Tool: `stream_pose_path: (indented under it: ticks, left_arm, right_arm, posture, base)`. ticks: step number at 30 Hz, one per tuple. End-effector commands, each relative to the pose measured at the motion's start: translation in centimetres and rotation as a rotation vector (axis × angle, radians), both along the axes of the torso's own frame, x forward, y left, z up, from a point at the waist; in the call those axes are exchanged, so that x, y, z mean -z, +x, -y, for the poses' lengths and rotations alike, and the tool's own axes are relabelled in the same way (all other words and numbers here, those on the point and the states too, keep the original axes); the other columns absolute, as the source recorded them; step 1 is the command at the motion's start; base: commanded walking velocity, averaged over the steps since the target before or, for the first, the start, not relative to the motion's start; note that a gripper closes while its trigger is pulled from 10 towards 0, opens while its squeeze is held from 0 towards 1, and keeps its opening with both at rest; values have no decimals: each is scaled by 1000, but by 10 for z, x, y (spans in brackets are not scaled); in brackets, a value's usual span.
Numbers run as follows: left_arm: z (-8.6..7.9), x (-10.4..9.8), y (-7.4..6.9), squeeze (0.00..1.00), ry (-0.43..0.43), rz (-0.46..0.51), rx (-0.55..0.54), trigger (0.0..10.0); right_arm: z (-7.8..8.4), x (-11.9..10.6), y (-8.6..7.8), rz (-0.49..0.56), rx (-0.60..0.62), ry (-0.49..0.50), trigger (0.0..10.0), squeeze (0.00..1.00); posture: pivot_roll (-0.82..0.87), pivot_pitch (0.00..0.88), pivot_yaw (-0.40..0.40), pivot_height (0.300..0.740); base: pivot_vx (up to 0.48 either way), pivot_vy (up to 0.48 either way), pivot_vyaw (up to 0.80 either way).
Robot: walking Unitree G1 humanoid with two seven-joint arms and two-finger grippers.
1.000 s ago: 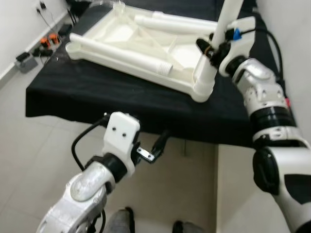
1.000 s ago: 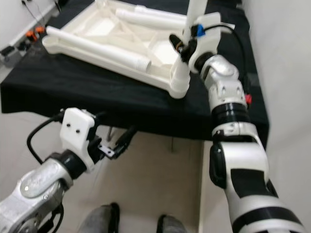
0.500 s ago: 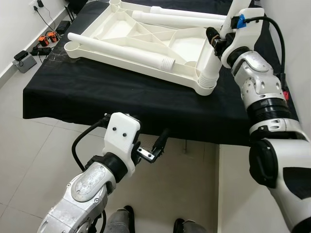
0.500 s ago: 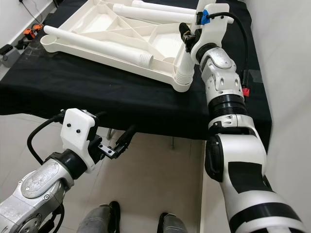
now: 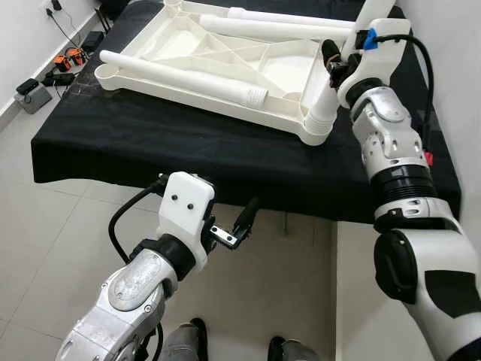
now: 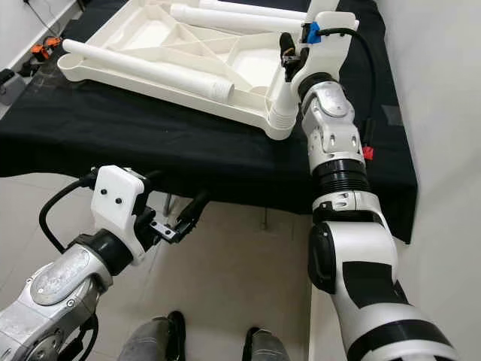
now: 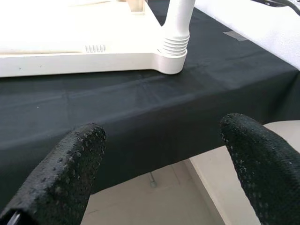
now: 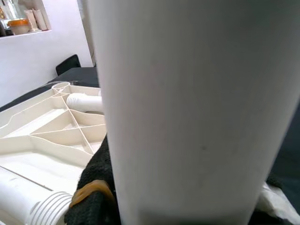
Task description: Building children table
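At six o'clock, nearest the camera, two dark shoes (image 5: 282, 350) of a person stand on the tiled floor (image 5: 45, 248). Just above them the left arm reaches forward at about seven o'clock, and the left gripper (image 5: 239, 229) hangs in the air below the near edge of the black cloth (image 5: 150, 143), touching nothing. Its fingers (image 7: 70, 173) are spread wide apart in the left wrist view, with the cloth's front drop between them.

Beyond, the black cloth covers a low platform. On it lies the white tabletop (image 5: 195, 53), upside down, its ribbed underside facing up, running from ten o'clock toward one o'clock. One loose leg (image 5: 180, 75) lies along its near rim, threaded end toward the right. Two more legs lie along the far rim.

At one o'clock a fourth leg, the upright leg (image 5: 325, 94), stands tilted in the tabletop's near right corner socket (image 5: 316, 131), its ribbed collar seated at the socket. The right gripper (image 5: 336, 64) is pinching this leg partway up, black fingers (image 8: 96, 187) closed against the white tube, as the right wrist view shows up close. The right arm runs from five o'clock up along the right side.

Far off at ten o'clock, small orange objects (image 5: 71, 59) and cables lie on the floor by the wall.
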State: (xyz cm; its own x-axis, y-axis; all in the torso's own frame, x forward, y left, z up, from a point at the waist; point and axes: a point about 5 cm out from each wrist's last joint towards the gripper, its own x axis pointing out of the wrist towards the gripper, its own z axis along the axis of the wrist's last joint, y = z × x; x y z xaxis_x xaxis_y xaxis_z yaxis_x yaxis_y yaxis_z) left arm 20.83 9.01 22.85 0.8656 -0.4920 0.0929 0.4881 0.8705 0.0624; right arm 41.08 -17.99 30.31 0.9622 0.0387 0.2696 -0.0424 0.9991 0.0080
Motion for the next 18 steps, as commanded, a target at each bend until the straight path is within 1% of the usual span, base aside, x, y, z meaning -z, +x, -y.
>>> stream_pose_path:
  ticks: [1,2,3,5,7,10,15,17,18]
  left_arm:
    - [-2,3,-1,0,15,-10,-7,10000]
    - [-2,3,-1,0,15,-10,-7,10000]
    - [-2,3,-1,0,15,-9,-7,10000]
    - [-2,3,-1,0,15,-9,-7,10000]
    - [-2,2,-1,0,15,-9,-8,10000]
    - [-3,2,0,0,15,-8,-9,10000]
    - [-2,2,-1,0,14,-9,-10,10000]
    - [-2,2,0,0,12,-9,-10,10000]
    - [-2,2,0,0,12,-9,-10,10000]
  right_arm:
    - [-1,65,-1,-229,63,-7,10000,0]
    - [-2,66,-1,-229,64,-4,10000,0]
    - [-7,70,-2,-238,65,-13,10000,0]
    - [-8,71,-3,-240,70,-15,10000,0]
    - [-13,74,-4,-240,67,-30,10000,0]
    - [-21,78,-5,-267,76,-34,10000,0]
    - [-27,78,-5,-283,90,-34,10000,0]
    - [-32,78,-4,-317,135,8,10000,0]
    - [-32,78,-4,-317,135,8,10000,0]
  posture:
    - [108,281,-1,740]
    - [108,281,-1,740]
    - [107,280,0,740]
    - [107,280,0,740]
    - [107,280,0,740]
    - [107,280,0,740]
    - [106,283,-3,740]
    - [107,283,-6,740]
    - [107,283,-6,740]
  base:
    - [0,0,0]
    - [0,0,0]
    - [0,0,0]
    - [0,0,0]
    - [0,0,0]
    - [0,0,0]
    - [0,0,0]
    - [0,0,0]
    - [0,0,0]
